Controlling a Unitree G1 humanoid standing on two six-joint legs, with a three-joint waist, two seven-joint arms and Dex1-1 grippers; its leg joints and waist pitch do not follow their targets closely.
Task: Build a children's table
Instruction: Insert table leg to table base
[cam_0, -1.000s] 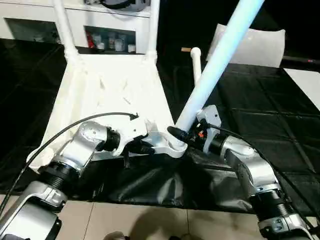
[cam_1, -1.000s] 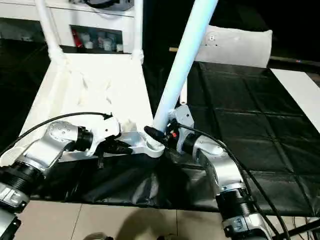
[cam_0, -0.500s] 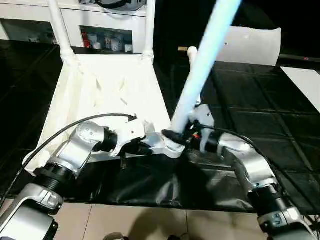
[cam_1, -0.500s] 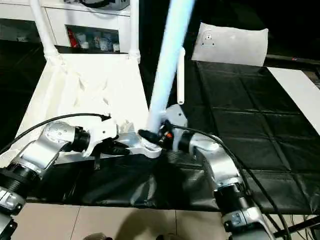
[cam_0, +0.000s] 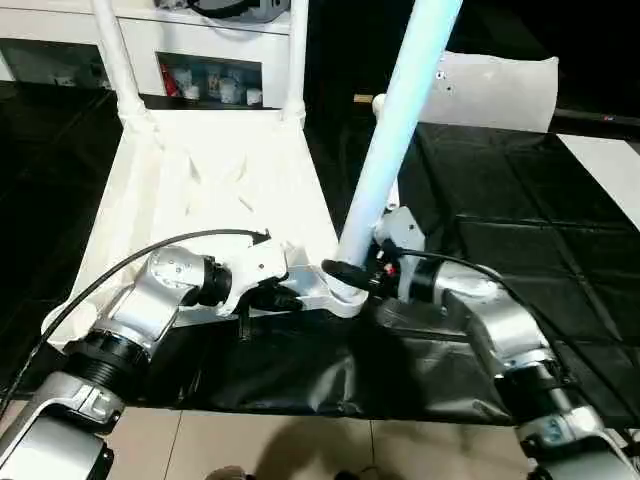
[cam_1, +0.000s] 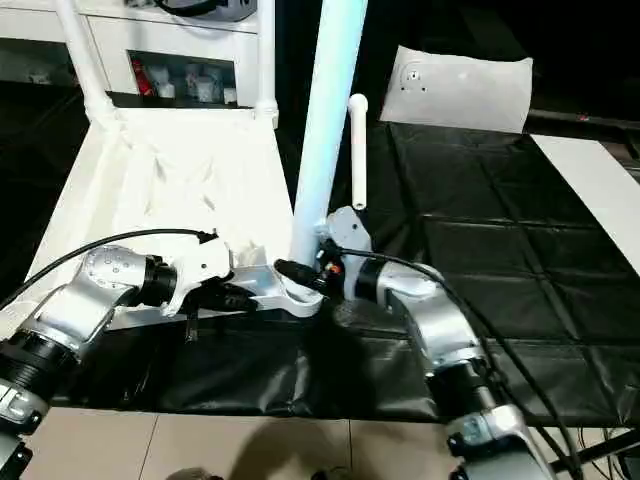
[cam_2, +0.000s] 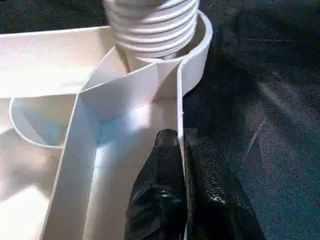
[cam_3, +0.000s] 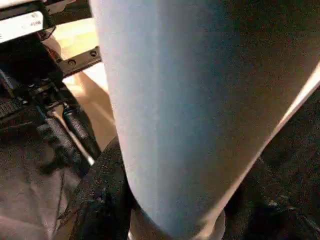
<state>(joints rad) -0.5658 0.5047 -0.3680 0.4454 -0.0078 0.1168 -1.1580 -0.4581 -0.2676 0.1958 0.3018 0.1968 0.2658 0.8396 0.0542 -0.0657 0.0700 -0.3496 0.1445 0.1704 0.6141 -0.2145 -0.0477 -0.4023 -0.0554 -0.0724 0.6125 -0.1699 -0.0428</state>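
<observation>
Tabletop (cam_0: 210, 180) lies underside up, its near rim pinched by the closed left gripper (cam_2: 181, 145). Right gripper (cam_0: 352, 272) clasps the third leg (cam_0: 395, 130) over its corner socket (cam_0: 343, 293) (threads showing): keep it plumb while twisting.

One tabletop (cam_0: 200, 180) is seen. Four legs are counted: two (cam_0: 112, 50) (cam_0: 296, 55) beyond the left tool (cam_0: 285, 297), one (cam_0: 395, 120) in the right tool (cam_0: 350, 275), one (cam_1: 357, 150) lying beyond it.
</observation>
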